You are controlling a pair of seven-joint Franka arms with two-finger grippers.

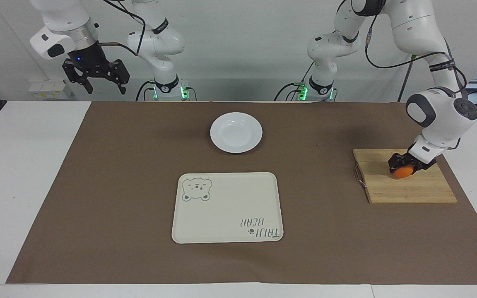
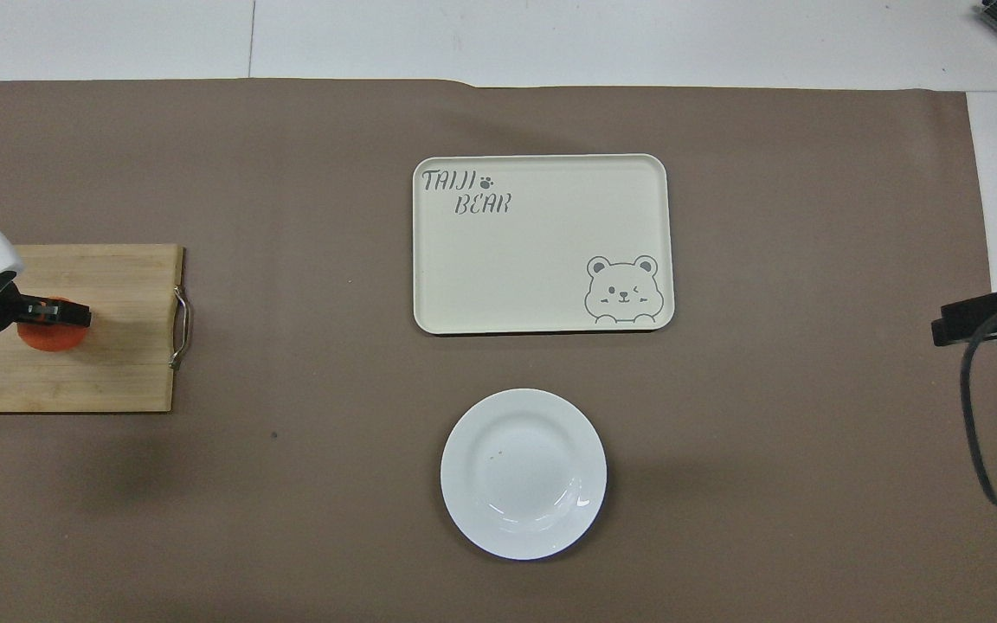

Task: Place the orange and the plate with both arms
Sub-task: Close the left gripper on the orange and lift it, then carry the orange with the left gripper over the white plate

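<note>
Fingers of the left gripper (image 1: 404,166) pinch the orange (image 1: 403,173) from above, one on each side of it, and the fruit sits on the board (image 1: 412,190) directly under them. It seems to rest on the wood and not to be lifted, though this is hard to judge from such a slant. The orange should be light, firm and round, with a skin that can slip, so a hold across its widest part is the safest; a pinch too high may squeeze it out downward. Away from these fingers, toward the middle of the table, lie the tray (image 1: 226,236) and, nearer to the robots, the plate (image 1: 218,142), which is glossy, stiff and breakable, best taken by its rim. At its own end the right gripper (image 1: 102,87) waits in the air, fingers spread.
</note>
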